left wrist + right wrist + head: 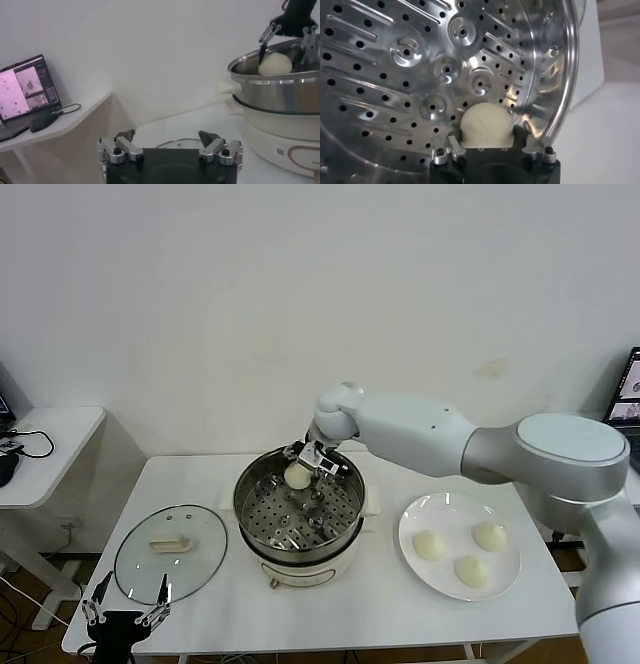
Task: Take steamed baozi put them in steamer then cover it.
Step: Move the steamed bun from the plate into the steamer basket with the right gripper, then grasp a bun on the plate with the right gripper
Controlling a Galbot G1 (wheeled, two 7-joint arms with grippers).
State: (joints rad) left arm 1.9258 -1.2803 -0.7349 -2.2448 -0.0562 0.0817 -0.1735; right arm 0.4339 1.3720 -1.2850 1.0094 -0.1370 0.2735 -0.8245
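The steel steamer stands mid-table in its cream pot base. My right gripper hangs over its far side, fingers spread, with one cream-white baozi between them. In the right wrist view that baozi lies between the spread fingers of the right gripper, over the perforated floor next to the wall. Three baozi lie on the white plate at the right. The glass cover lies flat at the left. My left gripper waits open at the front left corner.
A low side table with a laptop and cables stands off the left end. Another screen shows at the far right edge. The white wall is close behind the table.
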